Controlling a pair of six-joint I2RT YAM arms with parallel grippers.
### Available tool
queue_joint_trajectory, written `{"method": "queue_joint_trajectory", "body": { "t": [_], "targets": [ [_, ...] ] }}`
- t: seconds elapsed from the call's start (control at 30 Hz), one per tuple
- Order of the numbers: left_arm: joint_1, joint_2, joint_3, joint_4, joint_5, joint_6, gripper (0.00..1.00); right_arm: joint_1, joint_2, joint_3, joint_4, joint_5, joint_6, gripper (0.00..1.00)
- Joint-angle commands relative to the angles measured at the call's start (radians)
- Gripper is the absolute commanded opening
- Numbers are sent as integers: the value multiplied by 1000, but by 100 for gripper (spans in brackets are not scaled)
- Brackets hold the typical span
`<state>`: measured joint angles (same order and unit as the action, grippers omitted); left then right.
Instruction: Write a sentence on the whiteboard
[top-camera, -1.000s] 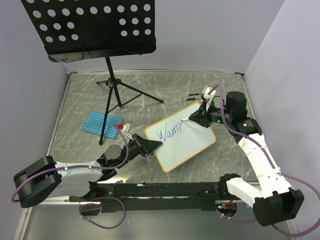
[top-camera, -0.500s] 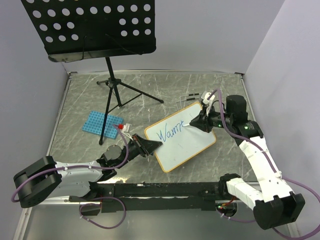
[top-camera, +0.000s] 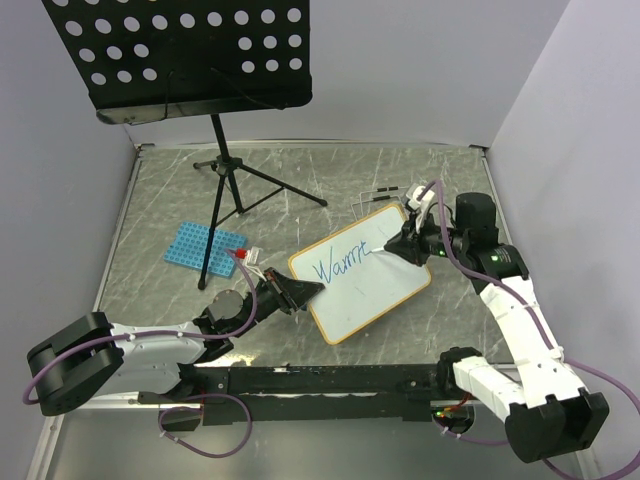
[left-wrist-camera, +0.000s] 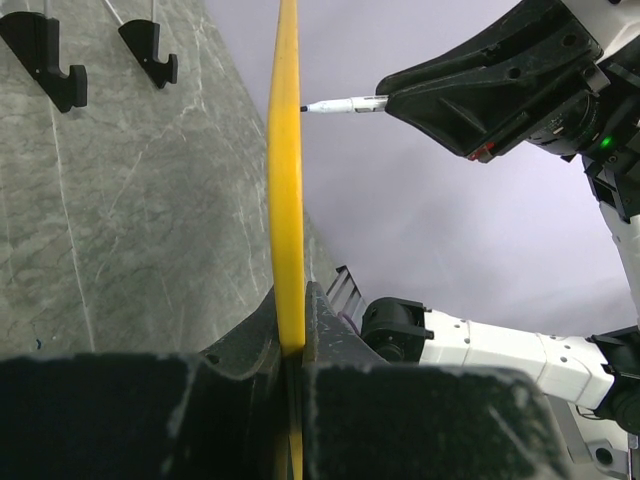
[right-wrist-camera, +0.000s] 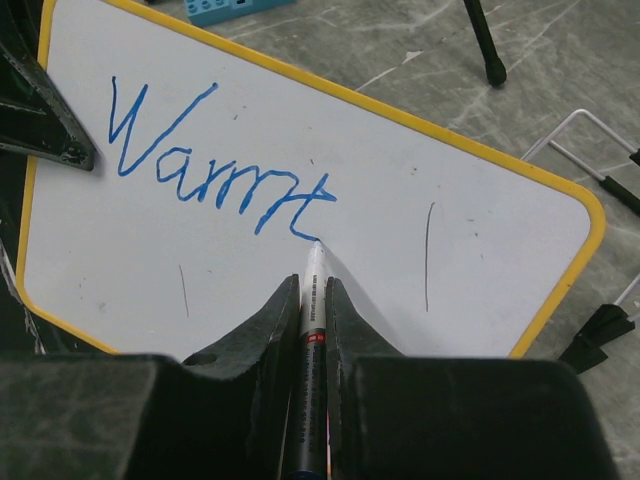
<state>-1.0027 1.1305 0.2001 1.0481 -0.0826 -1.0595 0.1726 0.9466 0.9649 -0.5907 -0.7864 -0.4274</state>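
The whiteboard (top-camera: 375, 290) with its orange-tan frame is held tilted above the table. My left gripper (top-camera: 310, 290) is shut on the board's left edge, which in the left wrist view is a yellow strip (left-wrist-camera: 286, 200) clamped between the jaws of the left gripper (left-wrist-camera: 296, 300). My right gripper (top-camera: 393, 243) is shut on a white marker (right-wrist-camera: 314, 300), and its tip touches the board at the end of the blue writing. The sentence (right-wrist-camera: 215, 170) reads "Warmt" as it stands, slanting up to the right (top-camera: 340, 264). The marker (left-wrist-camera: 345, 103) also shows meeting the board edge-on.
A black perforated music stand (top-camera: 180, 60) rises at the back left, with its tripod legs (top-camera: 235, 175) on the marbled table. A blue perforated rack (top-camera: 203, 245) lies left of the board. A wire holder (top-camera: 378, 195) sits behind the board's far corner.
My right gripper has moved to the right with the marker, and the blue word has grown from "Warm" to "Warmt". The left gripper and the board have held still.
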Motion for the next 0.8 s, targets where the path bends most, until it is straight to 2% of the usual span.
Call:
{"method": "queue_joint_trajectory", "body": {
  "t": [0.0,0.33,0.77],
  "targets": [
    [-1,-35,24,199,10,-20,1,-22,-20,57,51,-2,30,0],
    [1,-40,24,197,14,-22,1,-61,-31,46,120,-14,72,0],
    [3,-26,24,217,21,-25,1,-59,18,40,127,9,64,0]
  ]
}}
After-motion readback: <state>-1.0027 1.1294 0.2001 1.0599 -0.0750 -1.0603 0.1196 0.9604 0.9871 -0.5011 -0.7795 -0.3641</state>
